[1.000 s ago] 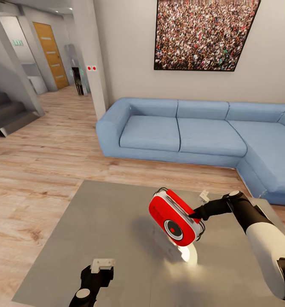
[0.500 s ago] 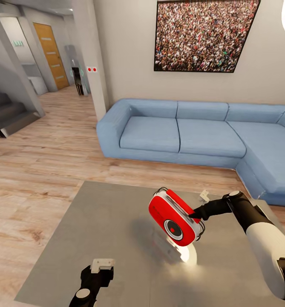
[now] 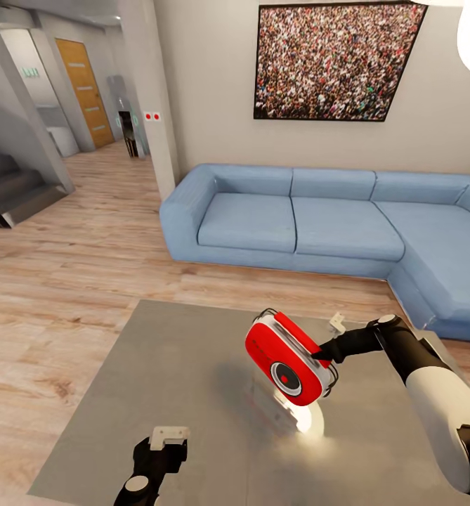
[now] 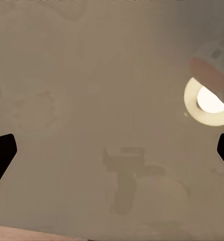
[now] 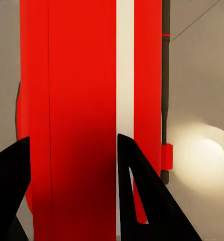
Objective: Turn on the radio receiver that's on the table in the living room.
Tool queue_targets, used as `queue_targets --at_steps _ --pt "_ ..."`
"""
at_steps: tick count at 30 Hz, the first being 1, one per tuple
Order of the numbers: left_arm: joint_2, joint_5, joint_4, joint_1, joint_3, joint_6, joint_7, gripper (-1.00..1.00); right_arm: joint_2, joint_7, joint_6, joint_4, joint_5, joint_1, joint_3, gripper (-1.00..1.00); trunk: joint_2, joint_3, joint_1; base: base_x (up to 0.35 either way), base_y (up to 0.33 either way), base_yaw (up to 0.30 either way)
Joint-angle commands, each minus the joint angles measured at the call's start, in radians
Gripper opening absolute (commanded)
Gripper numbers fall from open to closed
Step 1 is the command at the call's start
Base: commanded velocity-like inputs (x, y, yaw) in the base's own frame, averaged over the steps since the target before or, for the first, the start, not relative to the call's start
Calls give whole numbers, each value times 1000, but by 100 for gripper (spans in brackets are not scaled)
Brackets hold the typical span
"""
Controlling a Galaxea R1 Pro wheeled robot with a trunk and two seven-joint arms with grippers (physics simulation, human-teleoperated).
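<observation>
Radio receiver (image 3: pixel 289 358) held tilted above the grey bench (image 3: pixel 178 365), toward its right side, dial facing back toward me. Right hand (image 3: pixel 322 353) pinches the radio's body between both fingers (image 5: pixel 142 196), gripping from the sofa (image 3: pixel 319 225) side. Left hand (image 3: pixel 168 436) hovers over the bench's near edge, fingers spread, holding nothing. Lamp glare reflects beneath the radio.
</observation>
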Motion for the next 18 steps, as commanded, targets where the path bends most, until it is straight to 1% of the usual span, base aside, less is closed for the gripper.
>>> queue_targets --at_steps 1,18 --pt "0 0 0 0 0 0 0 100 0 0 1 0 -2 0 -1 -100 7 3 -4 0 0 0" --pt "-2 0 -1 0 0 0 1 100 1 0 1 0 -1 0 0 -100 126 57 -69 0 0 0"
